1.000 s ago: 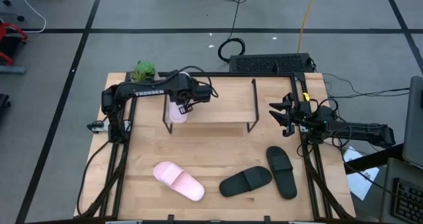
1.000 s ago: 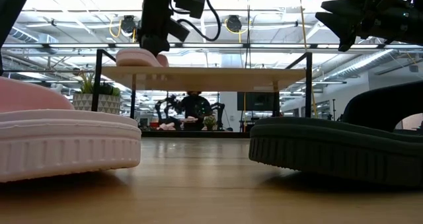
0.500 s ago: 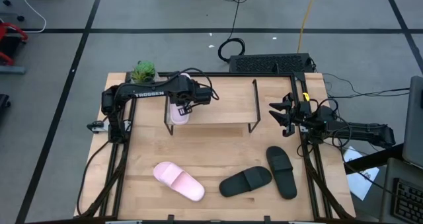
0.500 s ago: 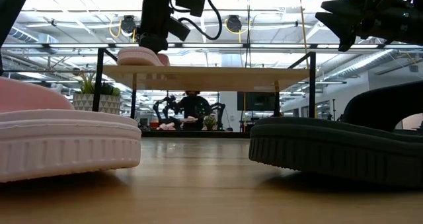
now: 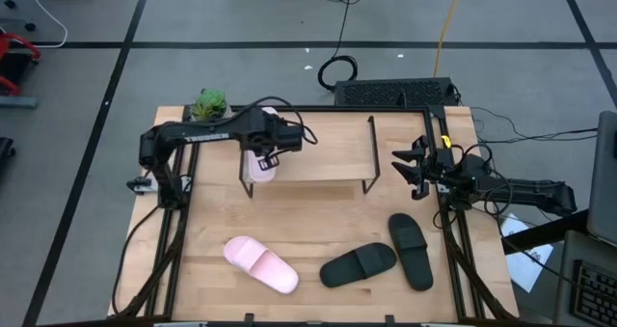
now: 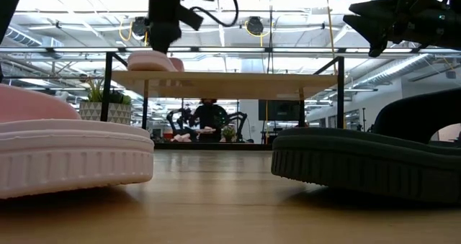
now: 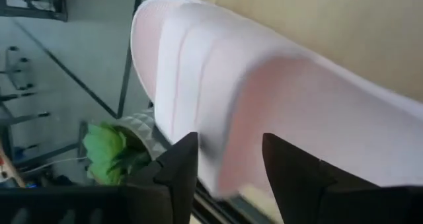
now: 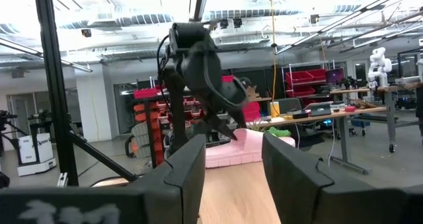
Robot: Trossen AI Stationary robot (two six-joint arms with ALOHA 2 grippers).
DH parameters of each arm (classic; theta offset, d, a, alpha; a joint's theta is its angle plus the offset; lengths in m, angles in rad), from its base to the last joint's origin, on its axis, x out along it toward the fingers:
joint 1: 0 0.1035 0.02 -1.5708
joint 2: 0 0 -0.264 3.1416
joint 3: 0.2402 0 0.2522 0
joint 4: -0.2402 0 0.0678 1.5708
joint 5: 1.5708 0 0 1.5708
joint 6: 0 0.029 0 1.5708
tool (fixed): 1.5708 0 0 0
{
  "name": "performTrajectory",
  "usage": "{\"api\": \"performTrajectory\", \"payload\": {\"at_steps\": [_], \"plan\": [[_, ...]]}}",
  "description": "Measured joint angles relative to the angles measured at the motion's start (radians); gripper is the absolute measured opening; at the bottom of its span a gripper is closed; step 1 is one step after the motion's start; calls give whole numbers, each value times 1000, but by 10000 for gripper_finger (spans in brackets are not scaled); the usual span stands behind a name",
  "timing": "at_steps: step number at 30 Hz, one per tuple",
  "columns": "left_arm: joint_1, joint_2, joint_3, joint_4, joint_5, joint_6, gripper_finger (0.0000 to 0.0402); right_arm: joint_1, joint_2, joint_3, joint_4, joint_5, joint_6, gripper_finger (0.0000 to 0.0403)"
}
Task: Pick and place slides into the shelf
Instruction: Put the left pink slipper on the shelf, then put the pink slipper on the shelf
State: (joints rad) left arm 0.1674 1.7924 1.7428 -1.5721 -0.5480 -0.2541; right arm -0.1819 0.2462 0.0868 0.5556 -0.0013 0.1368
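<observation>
One pale pink slide lies flat on its sole at the left end of the shelf, and also shows in the low view and close up in the left wrist view. My left gripper hangs open just above it, pointing steeply down, fingers apart. The other pink slide and two black slides lie on the table's near half. My right gripper waits open at the table's right edge.
A small potted plant stands at the far left corner, close behind the shelf's left end. The shelf's top is bare to the right of the pink slide. Black frame rails run along both table sides.
My left gripper has risen off the pink slide on the shelf and drawn a little toward the table's left edge, its fingers staying apart. The slide has stayed where it lay on the shelf.
</observation>
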Motion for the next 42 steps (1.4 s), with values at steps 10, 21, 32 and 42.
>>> {"api": "performTrajectory", "payload": {"at_steps": [10,21,32,42], "plan": [[-84,-54,-1,3,89,-48,170,0,0,0,3,0,5,141],[-308,-168,0,-1,312,-294,170,0,0,0,1,0,7,141],[-693,-61,0,3,427,-841,170,0,0,0,60,0,8,141],[-813,104,-1,183,496,-1075,170,0,0,0,88,-2,48,141]]}}
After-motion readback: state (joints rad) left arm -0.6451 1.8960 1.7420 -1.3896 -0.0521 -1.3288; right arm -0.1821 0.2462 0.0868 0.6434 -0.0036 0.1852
